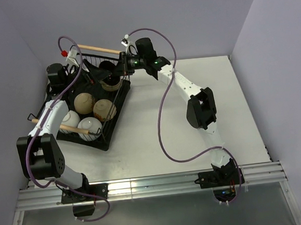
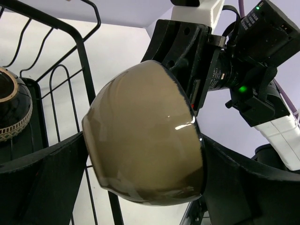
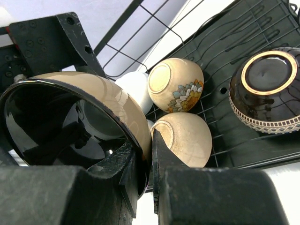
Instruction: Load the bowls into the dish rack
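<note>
A bowl with a tan outside and a glossy black inside (image 3: 108,98) hangs tilted over the far part of the dish rack (image 1: 109,135). My right gripper (image 3: 151,136) is shut on its rim, one finger inside and one outside. In the left wrist view the same bowl (image 2: 145,136) fills the space between the wide-open fingers of my left gripper (image 2: 145,187); whether they touch it I cannot tell. In the rack lie upside down a flowered cream bowl (image 3: 176,84), a plain cream bowl (image 3: 187,138), a white bowl (image 3: 136,86) and a black bowl with a gold foot ring (image 3: 269,91).
The rack stands at the table's far left, with wooden rod handles at its far end (image 1: 98,49) and near end (image 1: 68,128). Its upright wire wall (image 2: 84,61) runs just right of the held bowl. Both wrists crowd together above the rack's far corner.
</note>
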Robot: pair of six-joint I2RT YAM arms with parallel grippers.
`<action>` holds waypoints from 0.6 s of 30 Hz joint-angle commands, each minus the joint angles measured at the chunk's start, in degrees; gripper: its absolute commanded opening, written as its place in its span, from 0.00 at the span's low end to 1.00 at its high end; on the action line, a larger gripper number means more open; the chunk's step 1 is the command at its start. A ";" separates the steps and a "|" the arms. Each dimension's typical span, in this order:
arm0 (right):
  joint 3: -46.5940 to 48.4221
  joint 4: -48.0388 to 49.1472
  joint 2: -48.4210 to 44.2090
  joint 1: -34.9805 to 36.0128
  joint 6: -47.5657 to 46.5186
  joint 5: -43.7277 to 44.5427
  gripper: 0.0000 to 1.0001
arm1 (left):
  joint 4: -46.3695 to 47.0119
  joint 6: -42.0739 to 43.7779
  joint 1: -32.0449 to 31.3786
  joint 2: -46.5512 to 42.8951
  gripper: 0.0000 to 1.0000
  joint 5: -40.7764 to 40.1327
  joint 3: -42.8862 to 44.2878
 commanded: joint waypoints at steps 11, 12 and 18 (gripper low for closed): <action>2.52 6.85 -1.01 0.09 1.70 -1.01 0.00 | 6.32 -2.77 -1.74 -1.61 0.88 0.70 -1.03; 2.43 6.77 -0.92 0.09 1.69 -1.09 0.00 | 6.23 -2.68 -1.74 -1.61 0.84 0.61 -1.03; 1.99 7.82 -0.83 0.27 2.48 -2.85 0.00 | 8.86 -5.40 -1.74 -1.26 0.55 0.09 -1.21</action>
